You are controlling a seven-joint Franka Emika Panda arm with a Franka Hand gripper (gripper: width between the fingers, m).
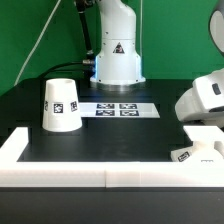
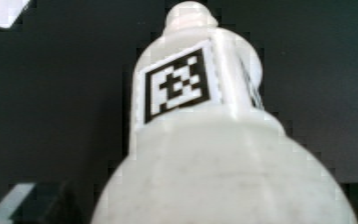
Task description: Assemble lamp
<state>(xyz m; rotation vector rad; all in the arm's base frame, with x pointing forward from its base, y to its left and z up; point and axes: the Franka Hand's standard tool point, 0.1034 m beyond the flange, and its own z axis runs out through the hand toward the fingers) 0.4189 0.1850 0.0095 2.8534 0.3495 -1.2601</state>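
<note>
The white bulb (image 2: 202,120) with a square tag fills the wrist view, its wide end between my jaws and its narrow end pointing away. My gripper (image 2: 194,208) looks shut on it; only dark finger edges (image 2: 12,206) show at its sides. In the exterior view my gripper (image 1: 203,108) hangs low at the right, just above the flat lamp base (image 1: 196,152), and the bulb is hidden there. The tapered shade (image 1: 60,104) stands wide end down on the black table at the left, apart from my gripper.
The marker board (image 1: 118,108) lies at the middle back of the table. The robot's white body (image 1: 118,52) stands behind it. A raised white rim (image 1: 90,168) runs along the table's front and sides.
</note>
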